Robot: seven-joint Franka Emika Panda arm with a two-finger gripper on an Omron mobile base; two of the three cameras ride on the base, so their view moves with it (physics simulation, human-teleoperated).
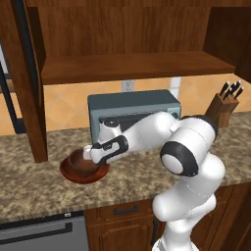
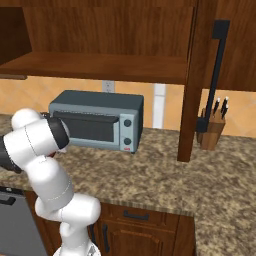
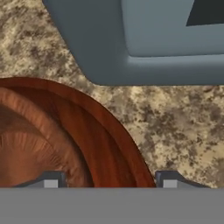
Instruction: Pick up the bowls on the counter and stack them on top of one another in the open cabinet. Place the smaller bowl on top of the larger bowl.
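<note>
Bowls: the small, deep, dark brown wooden bowl (image 1: 78,162) sits inside the wide, shallow, reddish-brown wooden bowl (image 1: 84,175), both on the speckled brown-and-beige granite counter (image 1: 34,181), just in front of the grey-blue toaster oven (image 1: 133,109) and below the dark brown wooden open cabinet (image 1: 132,66), whose shelf is bare where visible. The white arm's two-finger gripper (image 1: 87,153) is low at the right side of the stack. Hand view: the two dark finger tips (image 3: 50,180) stand apart, one over the bowl wood and one over the bare counter, so they straddle the wide bowl's rim (image 3: 114,131); jaws look partly open, nothing gripped that I can see, contact unclear. Judgement: the step in hand is grasping a rim, and which bowl ends up pinched is hard to call. Risks: fingers closing on the thin sloped rim could slip off. Lifting the larger bowl with the smaller one loose inside could tip or slide the small one out. The toaster oven is near, so a swing up to the shelf could clip it or the shelf's front edge. A one-sided rim grip could tilt the bowl.
</note>
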